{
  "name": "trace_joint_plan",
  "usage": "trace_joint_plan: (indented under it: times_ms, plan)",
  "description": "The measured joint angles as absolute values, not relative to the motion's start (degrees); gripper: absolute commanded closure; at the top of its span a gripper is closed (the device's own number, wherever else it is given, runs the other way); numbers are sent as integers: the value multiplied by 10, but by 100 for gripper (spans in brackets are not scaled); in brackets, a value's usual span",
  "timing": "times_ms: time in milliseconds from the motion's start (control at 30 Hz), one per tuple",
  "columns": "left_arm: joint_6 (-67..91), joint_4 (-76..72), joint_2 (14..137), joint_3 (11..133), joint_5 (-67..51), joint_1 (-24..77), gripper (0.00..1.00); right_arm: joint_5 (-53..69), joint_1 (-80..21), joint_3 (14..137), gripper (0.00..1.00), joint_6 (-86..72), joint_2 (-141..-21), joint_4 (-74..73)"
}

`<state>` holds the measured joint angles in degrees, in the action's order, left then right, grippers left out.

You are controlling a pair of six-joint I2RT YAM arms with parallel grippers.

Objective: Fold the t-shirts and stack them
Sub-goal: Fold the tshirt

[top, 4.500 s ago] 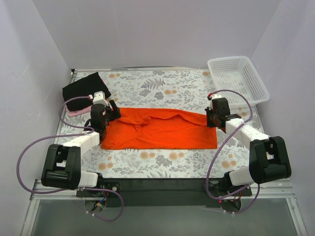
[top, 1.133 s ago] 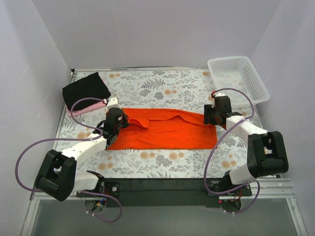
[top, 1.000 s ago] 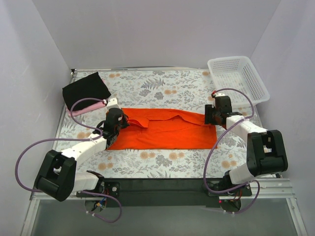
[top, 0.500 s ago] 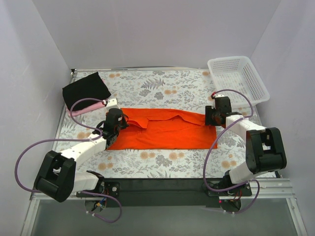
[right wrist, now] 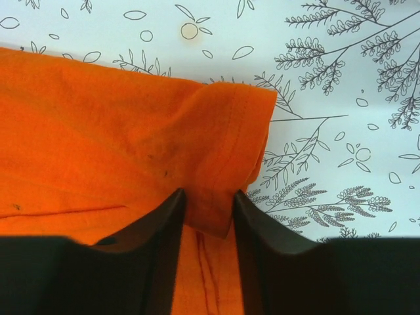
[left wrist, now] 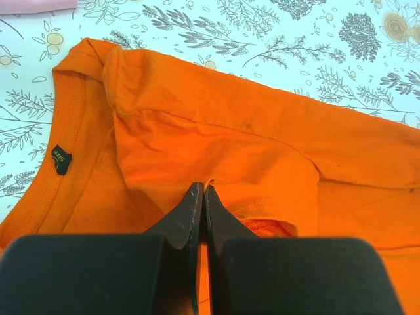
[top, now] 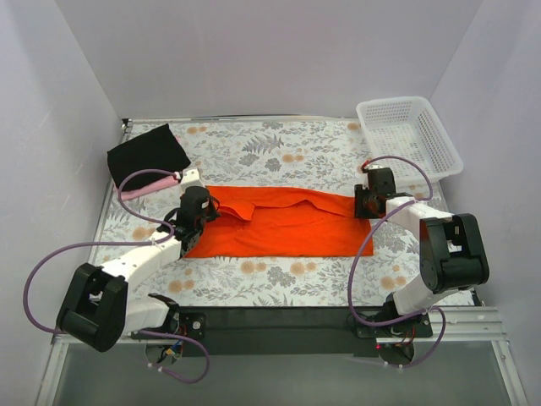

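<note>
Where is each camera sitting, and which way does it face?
Top: above and behind, looking down at the table; left arm and right arm show.
Left wrist: on that arm, looking down at the tee collar; shut left pincer shows.
Right wrist: looking down at a tee corner; open right pincer shows.
All share the tee.

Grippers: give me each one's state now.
Left gripper: shut, tips on the orange t-shirt.
Right gripper: open, fingers straddling its hem.

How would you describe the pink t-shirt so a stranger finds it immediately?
Look at the far left corner of the flowered table. A folded black t-shirt lies there. The pink t-shirt is the only pale strip, along its near edge.
</note>
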<state>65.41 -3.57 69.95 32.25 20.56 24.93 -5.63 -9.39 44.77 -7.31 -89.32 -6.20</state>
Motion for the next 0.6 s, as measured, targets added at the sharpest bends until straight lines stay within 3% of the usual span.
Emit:
trace_joint_plan:
  times_ms: [33, 133, 400, 600]
  plan:
    - [654, -36, 701, 322, 207, 249, 100, -56, -94, 448, 85, -73, -893, -62]
    - [654, -36, 707, 322, 215, 249, 100, -55, -94, 448, 99, -76, -893, -63]
    - [654, -15, 726, 324, 266, 247, 100, -61, -94, 452, 99, -76, -893, -72]
    - [650, -8, 704, 324, 275, 243, 100, -72, -91, 458, 82, -75, -892, -80]
